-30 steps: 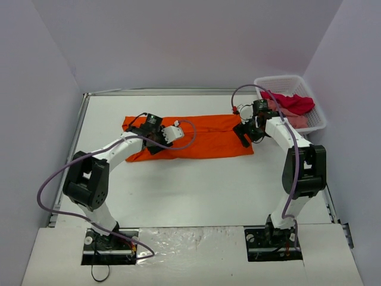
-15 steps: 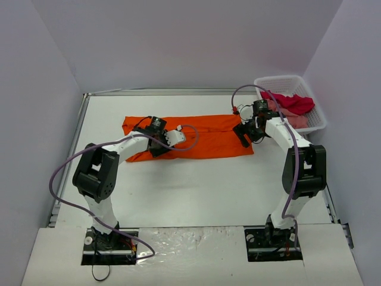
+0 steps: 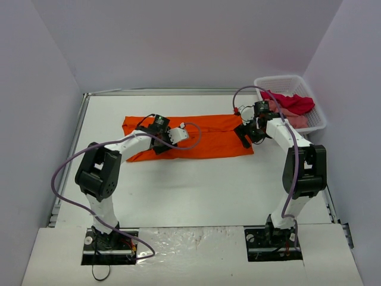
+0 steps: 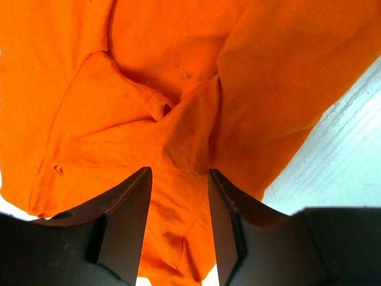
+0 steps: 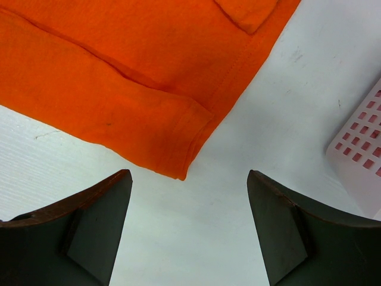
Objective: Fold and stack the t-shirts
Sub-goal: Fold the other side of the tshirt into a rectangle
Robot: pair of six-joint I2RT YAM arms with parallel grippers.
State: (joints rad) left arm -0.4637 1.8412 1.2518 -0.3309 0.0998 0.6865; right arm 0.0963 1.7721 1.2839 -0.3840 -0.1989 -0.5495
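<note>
The orange t-shirt lies on the table as a long folded strip running left to right. My left gripper hovers low over its left part. In the left wrist view the left gripper is open, its fingers apart over wrinkled orange cloth without pinching it. My right gripper is at the strip's right end. It is wide open over bare table, just off the shirt's hemmed corner. A crimson t-shirt and a pink one lie in the basket.
The white lattice basket stands at the back right corner, close to the right arm, and its edge shows in the right wrist view. A raised rail borders the table's left side. Purple cables loop off both arms.
My left gripper has shifted slightly to the right along the orange shirt and the left elbow has swung inward. The right arm and the shirt have stayed still.
</note>
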